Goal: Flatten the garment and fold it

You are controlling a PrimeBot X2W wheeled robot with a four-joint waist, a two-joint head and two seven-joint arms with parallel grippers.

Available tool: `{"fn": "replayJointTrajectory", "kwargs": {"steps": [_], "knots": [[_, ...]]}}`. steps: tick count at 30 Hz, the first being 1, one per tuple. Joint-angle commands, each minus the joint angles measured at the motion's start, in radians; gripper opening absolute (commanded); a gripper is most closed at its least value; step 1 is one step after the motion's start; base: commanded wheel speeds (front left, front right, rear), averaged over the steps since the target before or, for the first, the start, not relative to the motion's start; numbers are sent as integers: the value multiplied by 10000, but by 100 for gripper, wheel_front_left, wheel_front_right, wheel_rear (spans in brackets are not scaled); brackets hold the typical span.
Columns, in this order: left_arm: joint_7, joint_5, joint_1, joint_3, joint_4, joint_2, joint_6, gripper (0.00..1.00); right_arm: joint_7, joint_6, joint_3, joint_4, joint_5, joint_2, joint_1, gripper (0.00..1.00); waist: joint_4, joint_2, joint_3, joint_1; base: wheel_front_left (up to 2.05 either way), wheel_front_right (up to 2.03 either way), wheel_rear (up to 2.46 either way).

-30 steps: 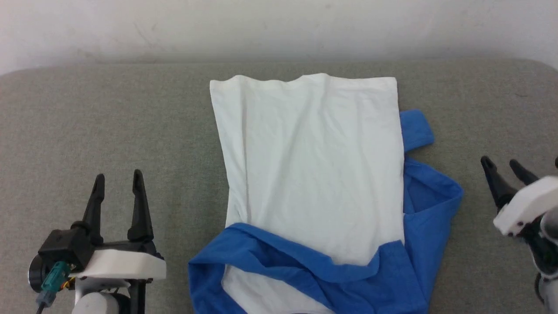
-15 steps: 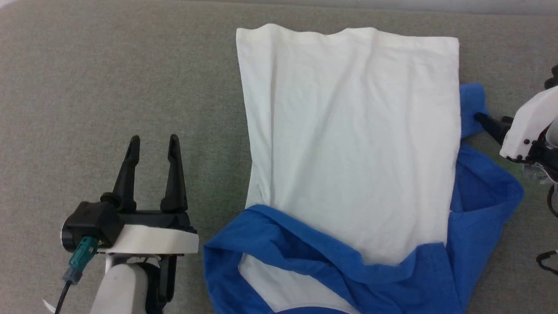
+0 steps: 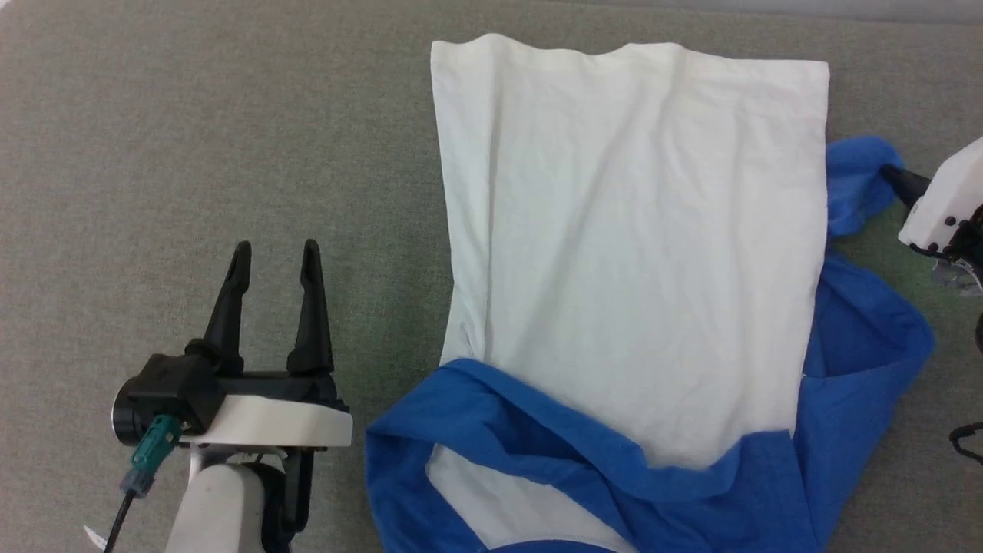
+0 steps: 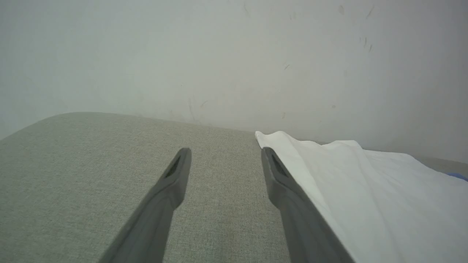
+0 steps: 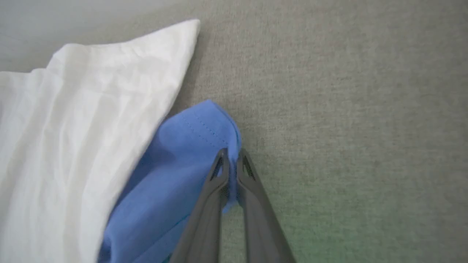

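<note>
The garment [image 3: 630,253] lies on the grey cushion, its white body folded lengthwise and its blue collar and shoulder part bunched along the near edge. A blue sleeve [image 3: 856,180] sticks out from under the white body's right edge. My right gripper [image 5: 231,155] is shut on that sleeve's hem [image 5: 234,138] and holds it slightly raised. At the head view's right edge the same right gripper [image 3: 895,178] touches the sleeve. My left gripper [image 3: 273,257] stands open over bare cushion, left of the shirt; its right finger [image 4: 278,175] nears the white edge [image 4: 329,175].
The grey fabric cushion [image 3: 192,138] spreads wide to the left of the garment. A pale wall [image 4: 234,54] rises behind the cushion's far edge. A strip of cushion [image 5: 347,109] lies bare to the right of the sleeve.
The camera tilted down and closer. My right gripper came in from the right, reached the blue sleeve and shut on its hem, lifting it a little. The left gripper stayed open.
</note>
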Motion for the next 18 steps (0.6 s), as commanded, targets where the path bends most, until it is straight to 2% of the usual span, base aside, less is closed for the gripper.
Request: {"fn": "replayJointTrajectory", "kwargs": {"steps": [1,5,10,14,18], "knots": [[-47,109,47,73,40,-40,-74,100,-487,-7,-115,-89,-51,-52,118,0,-256,0,-398,-2,0,0,0],[-47,210,218,229,161,-61,-141,100,-2189,-7,-506,-552,-239,-357,24,0,-489,0,-928,-2,0,0,0],[-47,269,499,381,352,-75,-232,100,-3253,-7,-262,-1317,-519,-342,4,0,-765,0,-1638,-2,0,0,0],[-47,283,743,450,424,-85,-283,100,-3381,-7,518,-2376,-800,151,93,0,-922,0,-2152,-2,0,0,0],[-47,285,917,479,490,-72,-342,100,-3263,-7,1700,-3803,-908,1054,430,0,-1022,0,-2523,-2,0,0,0]]}}
